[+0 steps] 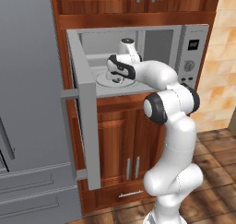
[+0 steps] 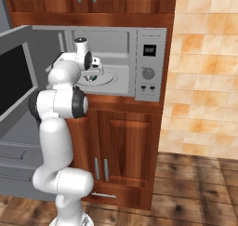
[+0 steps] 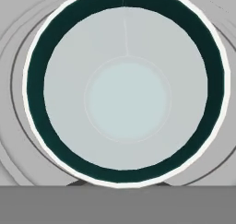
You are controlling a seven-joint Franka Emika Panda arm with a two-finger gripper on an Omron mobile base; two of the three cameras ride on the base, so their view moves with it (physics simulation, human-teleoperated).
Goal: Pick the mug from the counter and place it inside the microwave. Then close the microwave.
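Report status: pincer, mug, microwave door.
Pincer shut on mug, inside microwave over turntable. Door wide open. Nothing in the way.

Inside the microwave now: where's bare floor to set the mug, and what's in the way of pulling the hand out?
The mug hangs over the turntable, centre of the microwave floor. Bare floor rings it, widest toward the right wall by the button panel. Left side is tighter, by the open door. The front opening is free.
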